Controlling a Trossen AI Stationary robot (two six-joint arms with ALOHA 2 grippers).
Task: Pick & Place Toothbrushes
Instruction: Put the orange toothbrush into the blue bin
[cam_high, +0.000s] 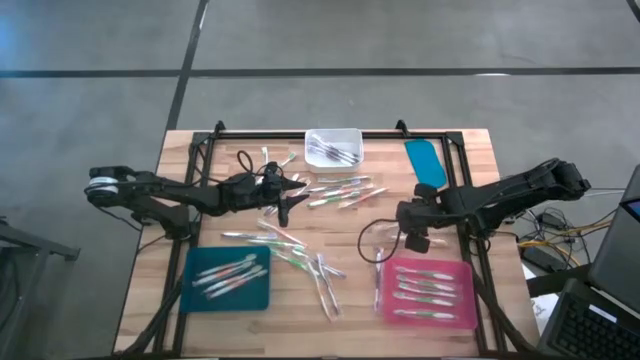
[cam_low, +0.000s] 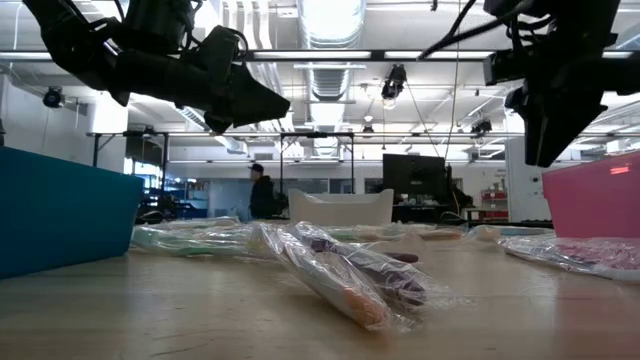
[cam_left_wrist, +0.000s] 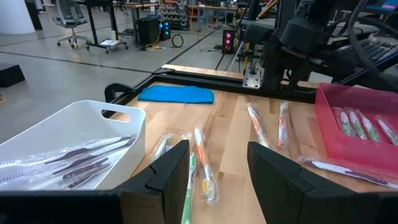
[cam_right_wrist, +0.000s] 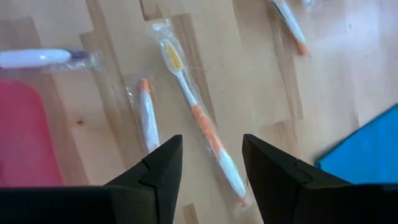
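While wrapped toothbrushes (cam_high: 300, 250) lie scattered mid-tabletop (cam_high: 150, 235), others fill the pink tray (cam_high: 460, 300), teal tray (cam_high: 200, 295) and white bin (cam_high: 352, 137); much sorting remains. Both the left tool (cam_high: 283, 208) and the right tool (cam_high: 415, 240) hover open, empty.

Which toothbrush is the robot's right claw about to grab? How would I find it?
Find the pink tray at the table's front right. Just behind its left corner hangs the right claw, open, and below it lie two wrapped orange toothbrushes. It is the longer toothbrush, the one with the yellow-bristled head showing; its neighbour is shorter and mostly white.
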